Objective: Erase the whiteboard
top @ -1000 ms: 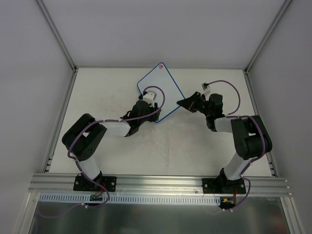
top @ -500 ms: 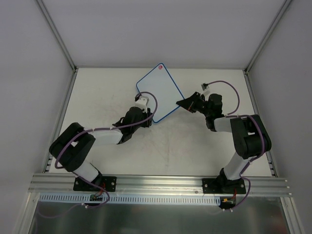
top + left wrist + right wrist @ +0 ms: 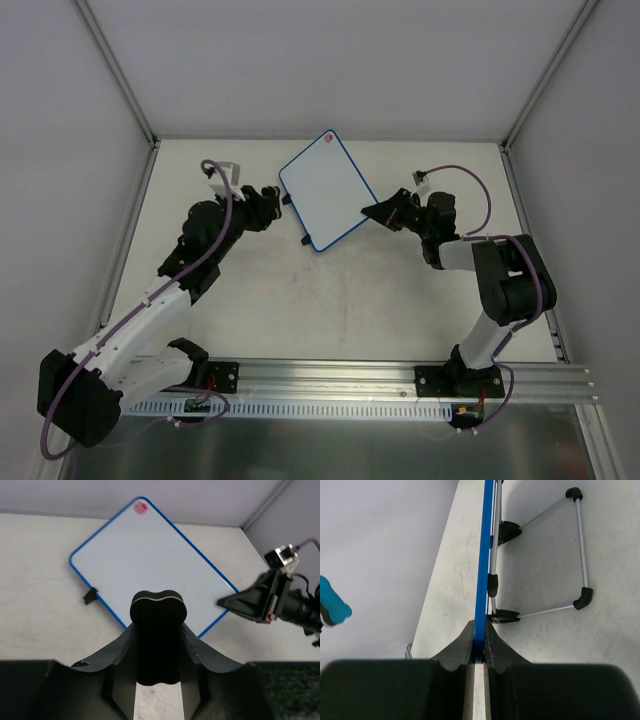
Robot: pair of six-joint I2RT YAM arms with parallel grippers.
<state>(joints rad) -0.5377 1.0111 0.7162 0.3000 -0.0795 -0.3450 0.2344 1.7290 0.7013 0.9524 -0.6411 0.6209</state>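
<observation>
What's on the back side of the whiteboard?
Right wrist view: a silver wire stand with black corner caps, hinged off the back of the whiteboard, whose edge the right gripper clamps. From above the board covers it.

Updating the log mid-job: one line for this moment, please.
left hand: shut on eraser, beside whiteboard | right hand: shut on whiteboard edge | whiteboard: red mark visible at top corner
</observation>
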